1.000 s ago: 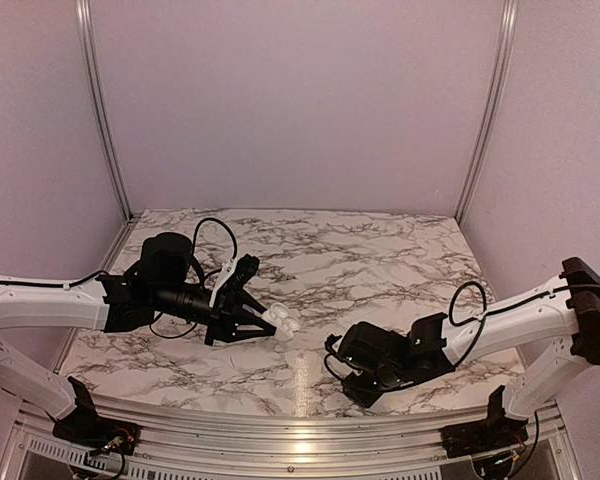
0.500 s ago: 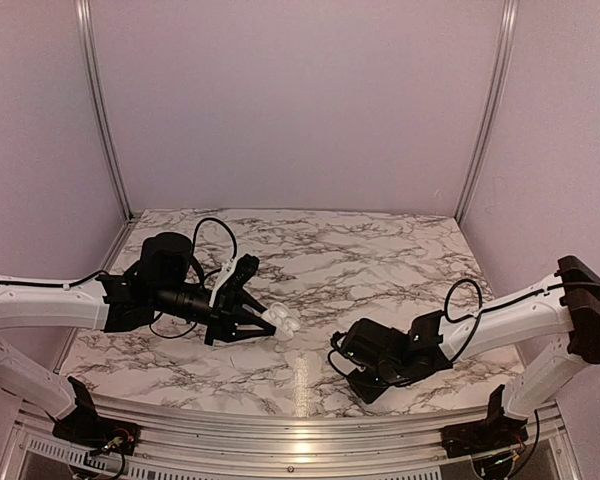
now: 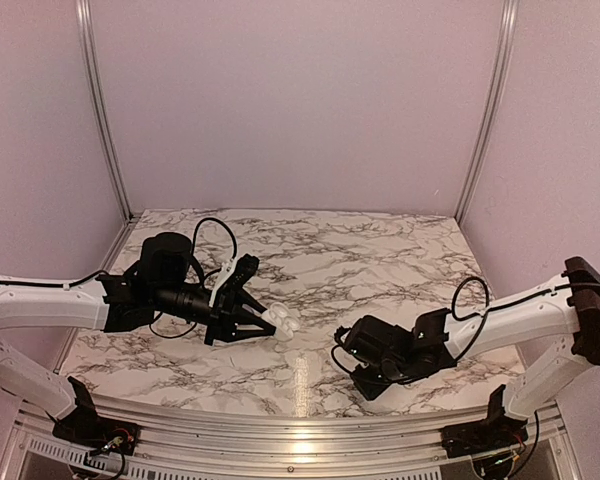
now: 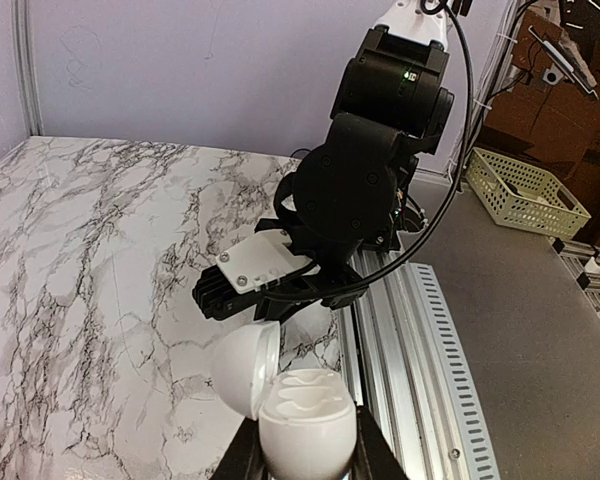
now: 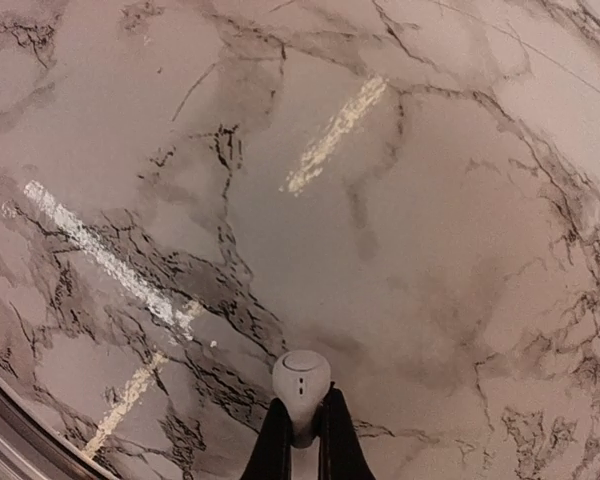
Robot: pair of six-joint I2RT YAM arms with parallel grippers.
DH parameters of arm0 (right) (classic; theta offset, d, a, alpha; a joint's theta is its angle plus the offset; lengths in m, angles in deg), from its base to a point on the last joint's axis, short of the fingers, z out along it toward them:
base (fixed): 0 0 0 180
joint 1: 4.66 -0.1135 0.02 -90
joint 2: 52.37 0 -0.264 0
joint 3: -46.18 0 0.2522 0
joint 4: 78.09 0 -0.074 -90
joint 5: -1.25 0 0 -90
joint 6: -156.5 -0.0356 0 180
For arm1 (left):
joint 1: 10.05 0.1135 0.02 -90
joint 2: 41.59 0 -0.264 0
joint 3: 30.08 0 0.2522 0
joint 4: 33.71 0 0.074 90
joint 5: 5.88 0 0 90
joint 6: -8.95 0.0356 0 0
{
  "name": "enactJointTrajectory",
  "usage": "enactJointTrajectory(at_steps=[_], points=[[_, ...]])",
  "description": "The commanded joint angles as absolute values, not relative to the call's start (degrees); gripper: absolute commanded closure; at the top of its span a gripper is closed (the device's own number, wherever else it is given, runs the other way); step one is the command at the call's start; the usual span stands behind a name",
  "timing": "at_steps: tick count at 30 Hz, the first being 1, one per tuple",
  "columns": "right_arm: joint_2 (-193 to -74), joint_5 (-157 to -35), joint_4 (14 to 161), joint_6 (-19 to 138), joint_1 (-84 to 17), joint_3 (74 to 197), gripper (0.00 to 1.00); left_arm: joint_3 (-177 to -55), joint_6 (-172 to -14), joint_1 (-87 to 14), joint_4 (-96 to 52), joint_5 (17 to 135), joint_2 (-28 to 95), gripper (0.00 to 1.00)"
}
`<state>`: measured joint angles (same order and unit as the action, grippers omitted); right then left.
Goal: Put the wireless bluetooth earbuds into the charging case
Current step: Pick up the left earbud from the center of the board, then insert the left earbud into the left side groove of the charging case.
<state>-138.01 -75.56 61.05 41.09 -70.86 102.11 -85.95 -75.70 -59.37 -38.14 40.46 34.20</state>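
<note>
My left gripper is shut on the base of the white charging case, held well above the marble table at centre left. In the left wrist view the case stands between my left gripper's black fingers, lid swung open to the left, two pale wells showing. My right gripper is shut on one small pale grey earbud, its rounded head poking out past the fingertips just above the marble. From above, the right gripper sits low at the near right, the bud hidden. No other earbud shows.
The right arm's wrist hangs just beyond the open case in the left wrist view. An aluminium rail runs along the table's near edge. Lilac walls close in the back and sides. A yellow basket lies off the table.
The right gripper's jaws have closed onto the earbud, and the right wrist has shifted slightly to the right. The left arm and the case have not moved.
</note>
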Motion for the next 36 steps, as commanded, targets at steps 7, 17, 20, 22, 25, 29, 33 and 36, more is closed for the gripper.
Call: enactJointTrajectory(at_steps=[7,17,20,22,25,29,33,36], points=[[-130.52,-78.09,60.99,42.08,-70.49,105.32,1.0,-85.76,-75.45,-59.05,-39.69,38.85,33.96,1.0],[-120.48,-85.67,67.4,48.52,-75.54,111.07,1.0,-85.46,-75.2,-59.08,-39.69,37.06,33.04,1.0],[-118.82,-84.77,70.08,50.66,-77.87,112.77,1.0,-85.69,-75.14,-59.08,-39.63,35.32,33.02,1.0],[-118.96,-84.47,71.23,51.66,-78.38,113.86,1.0,-85.8,-75.24,-59.03,-39.63,34.46,32.84,1.0],[-119.94,-85.25,72.95,53.12,-78.49,115.05,1.0,-85.68,-75.25,-59.02,-39.72,34.1,32.59,1.0],[-121.32,-85.8,75.25,54.37,-78.71,116.46,1.0,-85.46,-75.07,-59.18,-39.89,33.07,32.33,1.0],[-122.52,-87.1,78.27,55.27,-78.72,116.98,1.0,-85.4,-74.91,-59.35,-39.98,32.55,32.09,1.0],[-124.34,-87.78,78.41,55.66,-78.76,118.4,1.0,-85.38,-74.6,-59.51,-39.98,32.02,32.12,1.0]])
